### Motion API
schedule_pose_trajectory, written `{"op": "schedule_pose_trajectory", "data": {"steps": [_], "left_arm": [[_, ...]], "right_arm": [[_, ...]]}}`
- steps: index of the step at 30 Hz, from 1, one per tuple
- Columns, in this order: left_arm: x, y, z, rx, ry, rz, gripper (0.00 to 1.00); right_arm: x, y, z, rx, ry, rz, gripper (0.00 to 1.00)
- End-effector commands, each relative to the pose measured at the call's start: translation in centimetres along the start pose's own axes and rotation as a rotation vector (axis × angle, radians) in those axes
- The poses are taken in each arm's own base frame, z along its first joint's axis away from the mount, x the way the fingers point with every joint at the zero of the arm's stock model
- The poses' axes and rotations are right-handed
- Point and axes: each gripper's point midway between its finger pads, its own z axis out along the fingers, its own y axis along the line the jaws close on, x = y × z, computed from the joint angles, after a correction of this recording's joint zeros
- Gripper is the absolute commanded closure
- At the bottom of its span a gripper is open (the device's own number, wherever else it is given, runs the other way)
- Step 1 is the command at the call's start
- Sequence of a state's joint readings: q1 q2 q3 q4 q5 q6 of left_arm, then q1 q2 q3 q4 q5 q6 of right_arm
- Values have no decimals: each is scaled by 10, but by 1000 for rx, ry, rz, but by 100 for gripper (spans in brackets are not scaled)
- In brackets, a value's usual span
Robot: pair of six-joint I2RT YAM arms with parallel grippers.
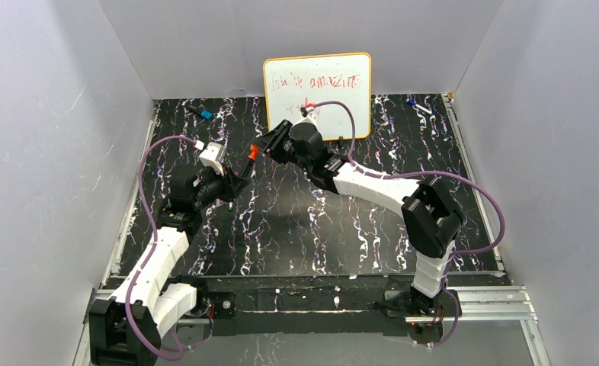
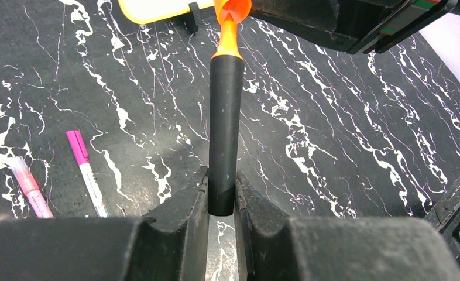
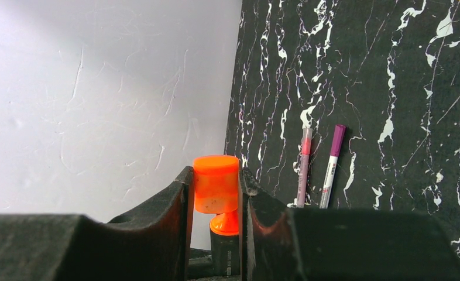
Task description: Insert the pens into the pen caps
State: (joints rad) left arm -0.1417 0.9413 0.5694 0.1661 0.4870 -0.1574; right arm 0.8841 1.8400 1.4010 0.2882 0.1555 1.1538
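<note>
My left gripper (image 2: pixel 222 182) is shut on the base of the thick black marker (image 2: pixel 225 117), which points away from it. The marker's orange tip (image 2: pixel 228 41) sits at the open mouth of the orange cap (image 2: pixel 233 8). My right gripper (image 3: pixel 215 175) is shut on that orange cap (image 3: pixel 216 182), with the marker's orange end (image 3: pixel 225 224) just under it. Both grippers meet at the left rear of the mat, the left (image 1: pixel 232 184) near the right (image 1: pixel 260 148). Two slim pens, one with a pink cap (image 3: pixel 304 167) and one with a purple cap (image 3: pixel 332 165), lie side by side on the mat.
A yellow-framed whiteboard (image 1: pixel 317 90) stands at the back centre, just behind the right gripper. Blue-tipped pens lie at the back left (image 1: pixel 203 113) and back right (image 1: pixel 417 104). The grey wall (image 1: pixel 52 152) is close on the left. The slim pens also show in the left wrist view (image 2: pixel 86 172).
</note>
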Motion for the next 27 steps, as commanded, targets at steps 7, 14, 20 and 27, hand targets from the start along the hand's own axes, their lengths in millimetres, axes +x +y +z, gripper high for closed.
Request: {"op": "schedule_pose_trajectory", "data": {"steps": [7,14,20,27], "left_arm": [[-22,-1,-8,-32,-68,42,100],[-24,1,-9,-45,-77,45,100],[-29,5,-13,-79,-95,57,100],[-33,13,-16,-136,-113,52,100]], "right_arm": [[23,25,-1,-67,40,19,99],[25,21,-2,-58,42,-1,99],[32,16,-5,-49,58,-14,99],[40,14,-8,-48,75,-18,99]]}}
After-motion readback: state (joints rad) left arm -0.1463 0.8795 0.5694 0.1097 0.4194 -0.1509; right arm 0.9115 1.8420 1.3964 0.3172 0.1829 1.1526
